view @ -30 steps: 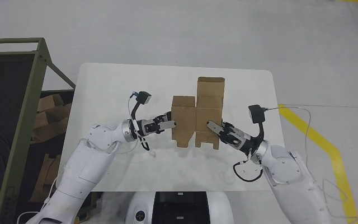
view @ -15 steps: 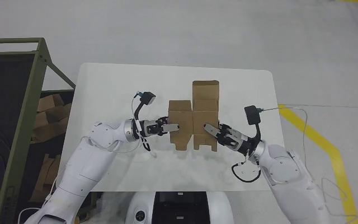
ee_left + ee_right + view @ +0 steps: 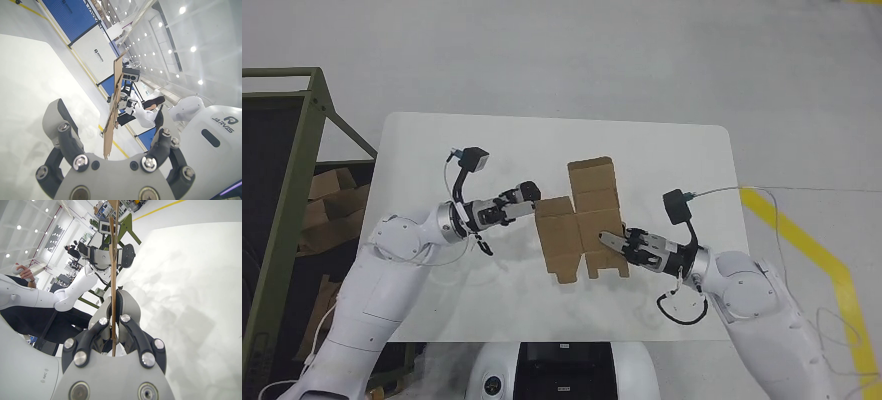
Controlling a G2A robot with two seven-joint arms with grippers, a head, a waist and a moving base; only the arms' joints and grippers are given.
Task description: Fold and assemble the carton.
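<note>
- Over the middle of the table (image 3: 427, 145), the carton (image 3: 577, 215) is held as a flattened blank with its broad face up. Both wrist views show it edge-on and apart from the tabletop, so it appears lifted clear. It has not been opened out.
- Long axis: it runs from the robot's side toward the far edge of the table, slightly skewed. A single tall flap projects at the far end, and short flaps sit at the near end.
- Right gripper (image 3: 616, 240): clamped on the carton's right-hand near portion. The right wrist view shows the cardboard edge pinched between the two pads.
- Left gripper (image 3: 528, 194): just beside the carton's left edge, apart from it, with fingers spread wide and holding nothing.
- Governing relation: in the left wrist view the sheet's thin edge lines up with the gap between the left fingers but lies beyond their tips. The free left edge is therefore straight ahead of the left arm, which is the nearer one to it.
- Assessment: a short, straight advance should seat that edge. The sheet is held at one side only and may sag or swing on contact.
</note>
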